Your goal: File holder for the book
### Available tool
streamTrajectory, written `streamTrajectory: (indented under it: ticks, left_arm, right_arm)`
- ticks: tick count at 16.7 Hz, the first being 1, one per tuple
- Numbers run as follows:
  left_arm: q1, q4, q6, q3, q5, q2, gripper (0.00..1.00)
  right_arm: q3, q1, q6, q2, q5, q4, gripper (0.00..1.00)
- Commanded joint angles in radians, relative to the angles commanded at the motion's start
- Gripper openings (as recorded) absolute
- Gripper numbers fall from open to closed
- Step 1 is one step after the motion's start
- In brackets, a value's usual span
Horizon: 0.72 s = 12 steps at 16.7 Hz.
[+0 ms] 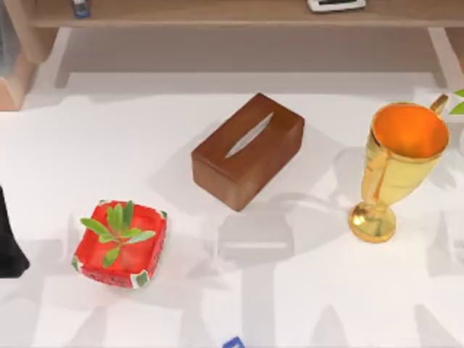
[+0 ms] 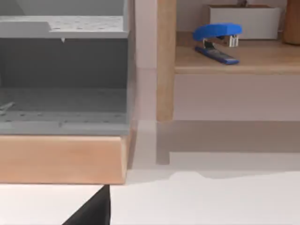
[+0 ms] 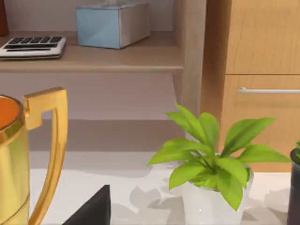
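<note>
Top view shows my left arm (image 1: 9, 243) low at the table's left edge; its fingers' state I cannot tell.

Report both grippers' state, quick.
Left gripper: cannot be told, just a dark tip near the file holder.
Right gripper: cannot be told, dark tip beside the gold cup.

The tissue box (image 1: 248, 150) looks like smooth dark wood with a faint sheen. The trophy cup (image 1: 397, 165) is glossy gold metal. The desk (image 1: 304, 290) is matt white; the shelf (image 2: 234, 58) pale wood, the stapler (image 2: 217, 40) shiny blue plastic.
</note>
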Motion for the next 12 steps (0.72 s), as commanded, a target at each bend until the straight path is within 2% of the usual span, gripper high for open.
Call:
streamTrajectory:
  ticks: [3,6,9,12]
  left_arm:
    - [-0.002,0.0,0.0,0.01,-0.002,0.01,1.0]
    - [-0.024,-0.003,0.0,0.104,-0.021,0.102,1.0]
    - [-0.06,-0.008,0.001,0.293,-0.053,0.287,1.0]
    - [-0.107,-0.015,0.002,0.56,-0.095,0.548,1.0]
  right_arm:
    - [0.0,0.0,0.0,0.0,0.0,0.0,1.0]
    - [0.0,0.0,0.0,0.0,0.0,0.0,1.0]
    - [0.0,0.0,0.0,0.0,0.0,0.0,1.0]
    - [0.0,0.0,0.0,0.0,0.0,0.0,1.0]
